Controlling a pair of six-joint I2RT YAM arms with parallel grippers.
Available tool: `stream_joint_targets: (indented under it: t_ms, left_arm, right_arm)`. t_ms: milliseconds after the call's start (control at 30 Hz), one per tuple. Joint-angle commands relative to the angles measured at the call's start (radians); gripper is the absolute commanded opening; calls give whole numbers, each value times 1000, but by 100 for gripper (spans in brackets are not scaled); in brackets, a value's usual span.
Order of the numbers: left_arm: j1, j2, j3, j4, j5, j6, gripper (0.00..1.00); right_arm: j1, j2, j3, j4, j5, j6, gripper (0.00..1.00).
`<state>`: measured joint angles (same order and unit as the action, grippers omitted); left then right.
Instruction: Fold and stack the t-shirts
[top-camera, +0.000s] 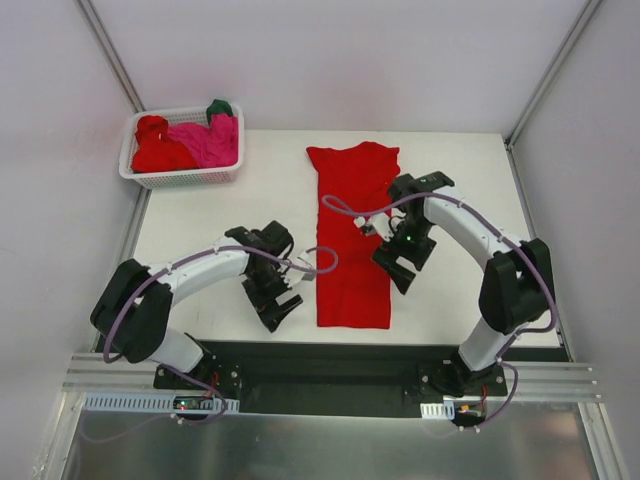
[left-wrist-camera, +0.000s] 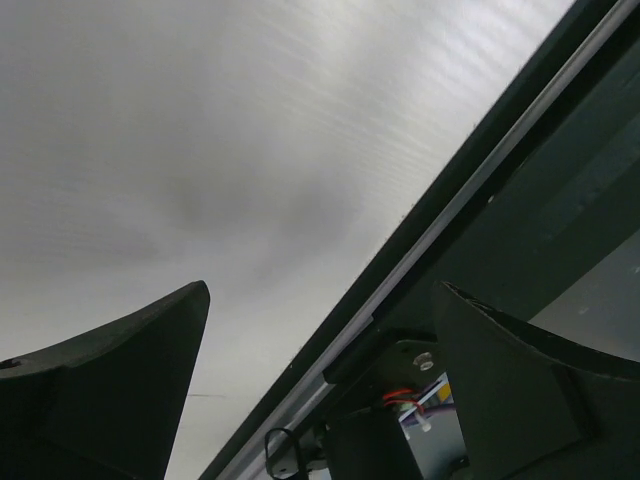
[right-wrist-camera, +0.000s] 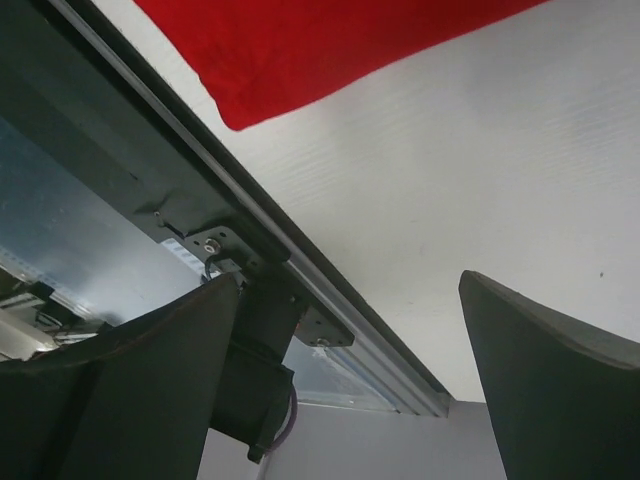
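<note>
Top external view showed a white table (top-camera: 260, 200) with both arms bent over its near half. The left arm (top-camera: 190, 270) rose from its base to an elbow at the left, then ran its forearm rightward across the table, the wrist turned so that the left gripper (top-camera: 280, 312) pointed back toward the near edge, just beside the left side of a long red t-shirt (top-camera: 350, 285) but apart from it. The right arm (top-camera: 470, 225) climbed to an elbow at the right, reached its forearm up and left, and folded its wrist back so that the right gripper (top-camera: 393, 273) hung at that shirt's right edge. The shirt lay flat in the middle of the table, folded into a narrow lengthwise strip with its collar at the far end. At the far left corner stood a white lattice basket (top-camera: 185, 178) holding a crumpled red t-shirt (top-camera: 158, 148), a magenta-pink t-shirt (top-camera: 212, 143) and a dark green t-shirt (top-camera: 220, 107) at the back. In the left wrist view the dark fingers (left-wrist-camera: 120, 390) stood wide apart over bare table with nothing between them. In the right wrist view the fingers (right-wrist-camera: 140, 380) were likewise spread and empty, a near corner of the red strip lying beyond them.
</note>
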<state>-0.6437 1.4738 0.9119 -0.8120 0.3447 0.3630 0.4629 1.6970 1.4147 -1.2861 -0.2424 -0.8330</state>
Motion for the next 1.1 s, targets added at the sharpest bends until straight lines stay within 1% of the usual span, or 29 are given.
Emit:
stream_joint_targets:
  t_ms: [0,33,100,133,167,200,233,267,300,367,400,467,533,567,600,667,700,833,1000,1067]
  left_arm:
    - [-10,-124,-44,57,-76,64,94]
    - [-2,-135,-44,50,-78,53,94]
    - [35,-139,1,-21,-29,19,94]
    - [77,-135,42,-47,-13,14,94]
    - [88,-133,53,-56,-21,27,93]
    - [91,-141,58,-64,-30,45,93]
    - [88,-147,59,-65,-36,68,93]
    - [90,-155,59,-65,-42,115,93]
    - [90,-173,61,-65,-76,141,94]
    - [90,-184,51,-59,-110,218,96]
    - [93,-182,50,-55,-148,234,96]
    - [119,-168,62,-53,-164,232,96]
    - [147,-141,80,-50,-164,215,97]
    - [180,-123,84,-44,-170,202,97]
    - [202,-112,84,-36,-177,191,97]
    - [246,-86,85,-21,-184,182,97]
    - [303,-80,81,-15,-185,180,97]
    - [443,-63,80,0,-187,209,96]
    - [525,-67,133,30,-222,234,97]
    - [556,-61,171,42,-223,220,97]
  right_arm:
    - [-15,-169,-114,10,54,-117,96]
    - [-26,-174,-118,10,20,-107,96]
    - [-70,-186,-132,5,-64,-42,96]
    - [-76,-216,-143,8,-78,-31,96]
    - [-64,-247,-161,27,-80,-22,96]
    - [-47,-278,-183,50,-61,-17,96]
    - [-29,-343,-225,88,-51,-24,96]
    - [23,-374,-255,109,-29,-28,96]
    - [52,-401,-279,132,20,-37,96]
    - [120,-462,-345,178,57,-51,96]
    - [138,-479,-370,198,102,-55,96]
    - [190,-508,-442,260,150,-55,96]
    - [245,-513,-477,301,205,-54,96]
    - [267,-522,-502,315,225,-55,96]
    - [289,-523,-508,335,286,-61,96]
    - [345,-514,-507,346,330,-87,96]
    - [364,-505,-504,364,378,-95,96]
    - [446,-458,-458,421,419,-110,96]
    - [554,-381,-399,479,419,-95,96]
    - [605,-341,-359,481,413,-78,96]
